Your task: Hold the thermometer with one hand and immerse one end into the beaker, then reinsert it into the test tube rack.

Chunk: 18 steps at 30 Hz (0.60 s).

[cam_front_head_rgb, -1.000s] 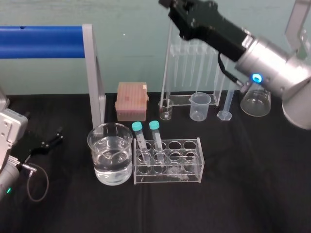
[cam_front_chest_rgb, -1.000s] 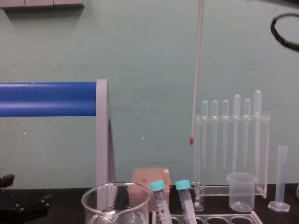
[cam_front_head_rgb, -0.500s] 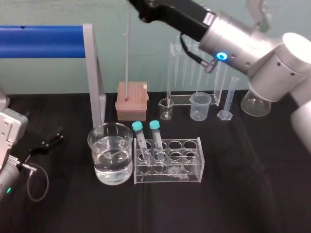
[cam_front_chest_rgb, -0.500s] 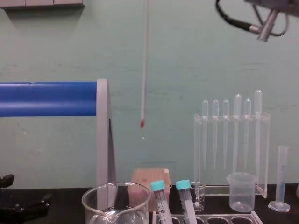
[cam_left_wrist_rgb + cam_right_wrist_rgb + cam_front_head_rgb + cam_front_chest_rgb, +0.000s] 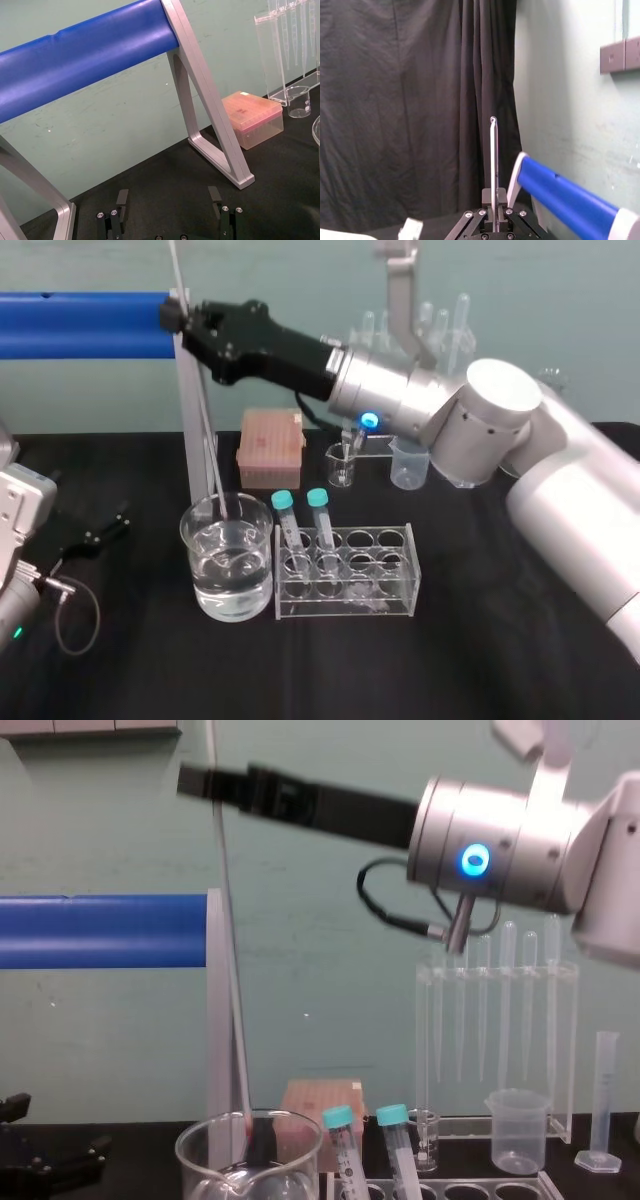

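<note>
R gripper point(image 5: 173, 312) holds thermometer point(image 5: 204, 415), tip inside half-full beaker point(image 5: 192, 552); rack point(image 5: 396, 596): 2 tubes point(image 5: 288, 527).

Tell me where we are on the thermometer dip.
Done: the right hand is shut on the long thin glass thermometer, out of the low clear test tube rack. In hand: its lower end sits inside the rim of the large glass beaker of water; contact with the water is unclear. Left: finish the dip, then return it to the rack. The left hand lies open at far left.
</note>
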Each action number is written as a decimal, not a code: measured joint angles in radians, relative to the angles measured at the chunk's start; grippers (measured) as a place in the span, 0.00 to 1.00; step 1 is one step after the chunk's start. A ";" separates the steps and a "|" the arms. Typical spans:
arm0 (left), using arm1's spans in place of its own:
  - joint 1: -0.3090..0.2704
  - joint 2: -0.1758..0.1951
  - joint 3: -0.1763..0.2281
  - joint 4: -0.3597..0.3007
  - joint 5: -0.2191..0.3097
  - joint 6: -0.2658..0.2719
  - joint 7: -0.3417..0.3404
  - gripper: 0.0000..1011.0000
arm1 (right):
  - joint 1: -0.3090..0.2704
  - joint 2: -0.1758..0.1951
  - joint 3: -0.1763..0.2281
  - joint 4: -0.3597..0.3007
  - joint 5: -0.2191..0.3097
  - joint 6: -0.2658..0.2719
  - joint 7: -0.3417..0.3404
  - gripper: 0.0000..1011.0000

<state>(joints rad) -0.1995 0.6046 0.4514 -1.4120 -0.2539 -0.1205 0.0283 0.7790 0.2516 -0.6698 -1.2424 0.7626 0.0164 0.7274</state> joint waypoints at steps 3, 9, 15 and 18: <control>0.000 0.000 0.000 0.000 0.000 0.000 0.000 1.00 | 0.000 -0.011 -0.010 0.044 -0.010 -0.009 0.016 0.05; 0.000 0.000 0.000 0.000 0.000 0.000 0.000 1.00 | -0.011 -0.023 -0.017 0.105 -0.022 -0.027 0.045 0.05; 0.000 0.000 0.000 0.000 0.000 0.000 0.000 1.00 | -0.031 -0.039 -0.011 0.158 -0.025 -0.075 0.095 0.05; 0.000 0.000 0.000 0.000 0.000 0.000 0.000 1.00 | -0.039 -0.041 -0.011 0.170 -0.037 -0.092 0.107 0.05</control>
<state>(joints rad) -0.1995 0.6047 0.4514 -1.4120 -0.2539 -0.1205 0.0283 0.7398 0.2110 -0.6806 -1.0723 0.7254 -0.0757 0.8343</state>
